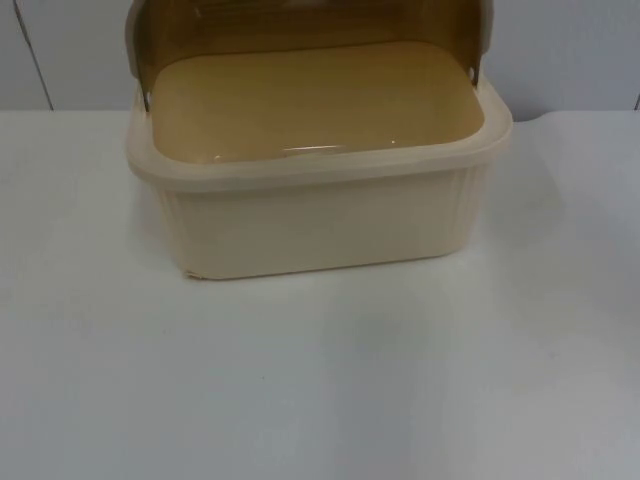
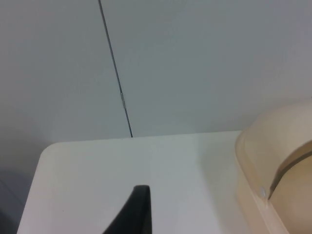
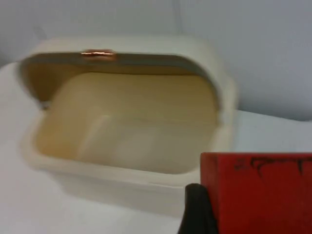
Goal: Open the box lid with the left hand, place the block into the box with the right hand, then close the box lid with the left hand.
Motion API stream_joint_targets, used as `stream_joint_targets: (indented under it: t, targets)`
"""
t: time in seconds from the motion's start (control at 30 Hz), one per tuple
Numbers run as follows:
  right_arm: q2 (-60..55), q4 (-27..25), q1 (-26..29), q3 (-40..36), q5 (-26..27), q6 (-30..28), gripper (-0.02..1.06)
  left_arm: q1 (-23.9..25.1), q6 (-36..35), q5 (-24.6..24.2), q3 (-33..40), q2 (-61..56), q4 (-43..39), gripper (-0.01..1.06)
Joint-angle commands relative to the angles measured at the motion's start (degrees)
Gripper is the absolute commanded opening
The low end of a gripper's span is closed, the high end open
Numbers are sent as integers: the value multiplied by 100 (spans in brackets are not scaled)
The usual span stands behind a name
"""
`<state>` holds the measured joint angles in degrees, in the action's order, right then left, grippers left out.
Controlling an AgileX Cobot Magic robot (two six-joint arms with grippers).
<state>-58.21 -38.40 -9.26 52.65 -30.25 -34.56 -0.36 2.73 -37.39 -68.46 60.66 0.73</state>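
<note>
With its cream lid [image 1: 300, 25] swung up and back, the cream box [image 1: 320, 215] stands open at the far middle of the white tabletop [image 1: 320, 400], close to the grey partition wall [image 2: 195, 63]. Its interior appears bare. The red block [image 3: 256, 192] is not yet inside: it sits in the right end effector [image 3: 204, 214], pressed against a black fingertip and held off the near right of the box, short of the rim. That end effector is closed on the block, though its second finger is hidden. The left end effector [image 2: 134, 212] waits over the tabletop just left of the box, apart from it; whether it is spread or closed I cannot tell.

Risks, in my judgement: the block is wide, so a low approach could strike the near rim and push the box, which looks light. A release too near the edge could let it tip outward. The raised lid may drop if jolted.
</note>
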Motion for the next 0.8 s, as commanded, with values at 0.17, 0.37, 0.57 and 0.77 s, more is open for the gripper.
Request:
stream_joint_targets:
  t: [0.17,0.37,0.57,0.77]
  targets:
    - [-746,-810,-1283,-33,764,-1739,0,-25,-17,21,18,-3,-1,105]
    - [-1508,-692,-2413,-33,2435,-1739,0,-25,-17,21,18,-3,-1,105]
    - [-2661,-728,-2981,179,4021,-1740,0,-25,-17,21,18,-3,-1,105]
    - [-3846,-1103,-2994,1031,4576,-2520,0,-25,-17,24,18,-3,-34,105]
